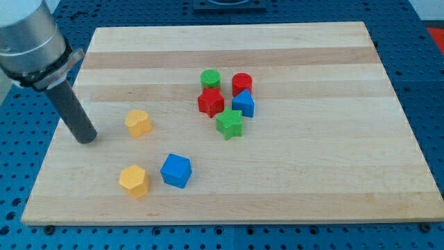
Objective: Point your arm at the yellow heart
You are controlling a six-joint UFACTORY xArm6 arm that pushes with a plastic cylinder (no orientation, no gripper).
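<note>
Two yellow blocks lie on the left half of the wooden board (312, 180). The upper yellow block (139, 123) has a notched, heart-like outline. The lower yellow block (134, 180) looks more like a hexagon. My tip (86, 139) rests on the board to the view's left of the upper yellow block, a short gap away and not touching it. The lower yellow block lies below and to the right of the tip.
A blue cube (175, 170) sits just right of the lower yellow block. A cluster stands near the middle: green cylinder (210, 78), red cylinder (242, 83), red star (211, 102), blue block (243, 103), green star (229, 124). The board's left edge is close to the tip.
</note>
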